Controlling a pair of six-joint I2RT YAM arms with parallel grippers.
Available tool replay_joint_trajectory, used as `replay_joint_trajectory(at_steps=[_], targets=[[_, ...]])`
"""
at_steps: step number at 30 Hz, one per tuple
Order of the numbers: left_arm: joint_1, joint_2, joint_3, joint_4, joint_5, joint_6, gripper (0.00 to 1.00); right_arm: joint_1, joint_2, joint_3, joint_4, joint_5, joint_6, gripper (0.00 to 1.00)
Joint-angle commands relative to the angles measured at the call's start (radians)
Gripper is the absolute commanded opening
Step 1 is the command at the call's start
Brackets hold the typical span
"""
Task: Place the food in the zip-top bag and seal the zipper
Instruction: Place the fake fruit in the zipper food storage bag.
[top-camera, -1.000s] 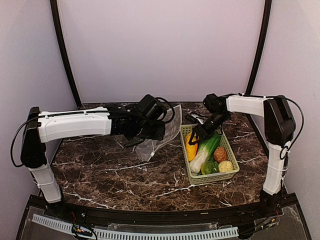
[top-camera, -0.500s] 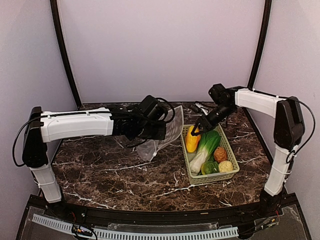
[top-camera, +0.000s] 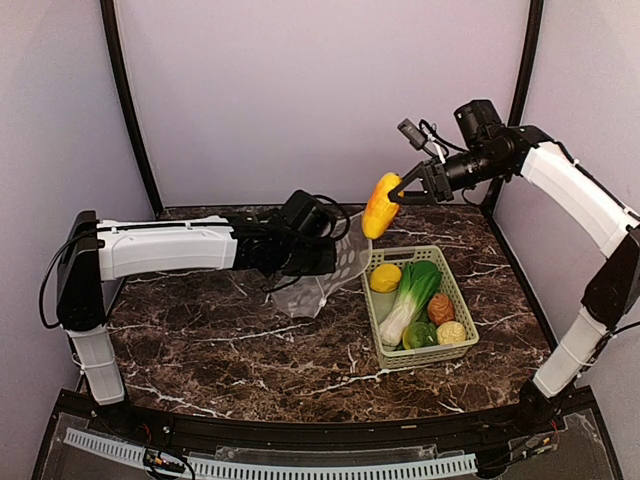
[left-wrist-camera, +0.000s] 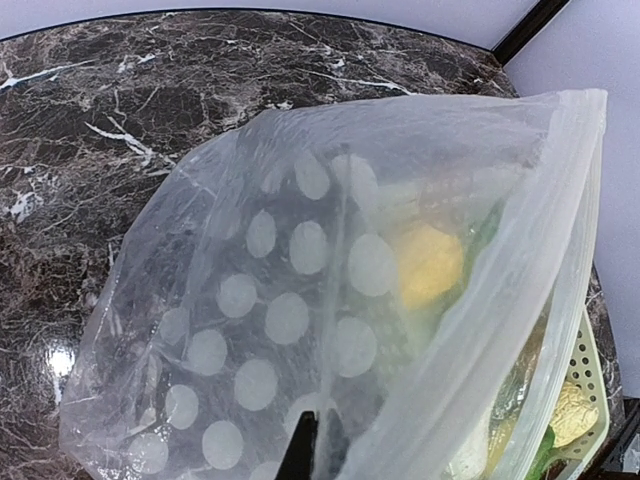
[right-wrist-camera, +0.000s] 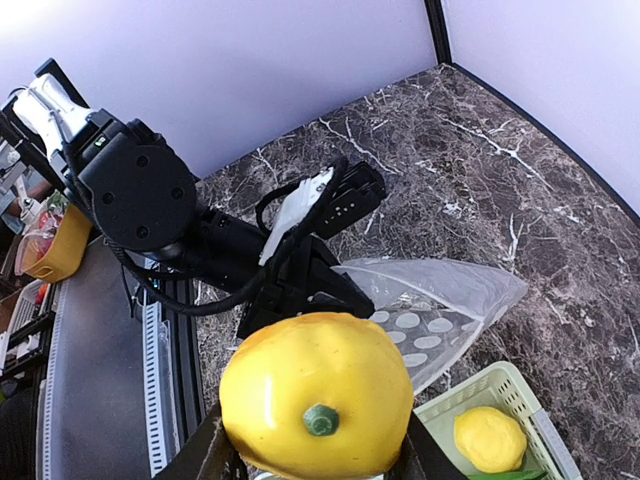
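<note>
My right gripper (top-camera: 397, 192) is shut on a large yellow fruit (top-camera: 381, 205) (right-wrist-camera: 315, 406) and holds it in the air above the gap between bag and basket. The zip-top bag (top-camera: 330, 270) (left-wrist-camera: 330, 300), clear with white dots, hangs from my left gripper (top-camera: 322, 260), which is shut on its near edge; one dark fingertip (left-wrist-camera: 299, 450) shows against the plastic. The bag's mouth faces the basket, its zipper (left-wrist-camera: 575, 200) apart. In the light green basket (top-camera: 468, 330) lie a small yellow lemon (top-camera: 386, 277), a leek (top-camera: 410, 300), a brown fruit (top-camera: 440, 308), a green fruit (top-camera: 419, 335) and a pale bumpy one (top-camera: 452, 332).
The dark marble table (top-camera: 230, 340) is bounded at the back and sides by pale flat walls. The left arm (top-camera: 160, 247) stretches across the table's back left. The right arm (top-camera: 575, 200) reaches high over the back right corner.
My right gripper closed on the large yellow fruit in the basket and lifted it almost straight up. The left gripper turned the bag's mouth more toward the basket.
</note>
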Motion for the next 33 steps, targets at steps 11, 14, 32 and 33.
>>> replay_joint_trajectory(at_steps=[11, 14, 32, 33], targets=[[0.004, -0.052, 0.044, 0.061, 0.032, -0.048, 0.01, 0.110, 0.070, -0.040, 0.194, 0.271, 0.105, 0.33], [0.003, -0.068, 0.024, 0.093, 0.036, -0.063, 0.01, 0.141, 0.089, -0.042, 0.202, 0.352, 0.095, 0.33], [0.003, -0.113, -0.038, 0.130, -0.005, -0.072, 0.01, 0.189, 0.210, 0.065, 0.135, 0.357, 0.141, 0.66], [0.004, -0.114, -0.040, 0.129, -0.006, -0.071, 0.01, 0.189, 0.205, 0.065, 0.130, 0.355, 0.138, 0.67]])
